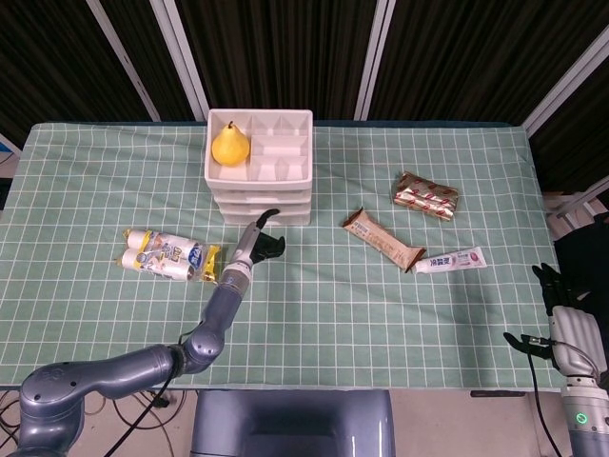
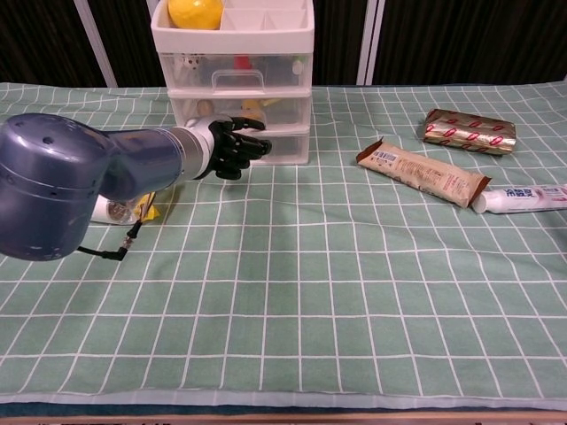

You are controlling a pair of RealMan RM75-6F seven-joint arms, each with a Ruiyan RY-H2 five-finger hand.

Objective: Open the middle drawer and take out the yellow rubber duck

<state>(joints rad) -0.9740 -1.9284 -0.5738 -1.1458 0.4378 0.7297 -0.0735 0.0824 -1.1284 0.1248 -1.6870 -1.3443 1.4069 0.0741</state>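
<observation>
Upper centre of the head view: drawer unit all shut, my left hand just before it, fingers spread, empty. Right hand idles lower right, grip unclear. Green checked cloth, dark slatted wall behind.

Chest view: yellow rubber duck faintly visible inside the middle drawer; opening and retrieval both remain, I judge.

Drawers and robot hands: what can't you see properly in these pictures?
- Rubber duck: the left robot hand covers the middle drawer in the chest view; too small in the head view.
- Handle contact: unclear in both views.
- Right robot hand: only in the head view, small and dark.
</observation>
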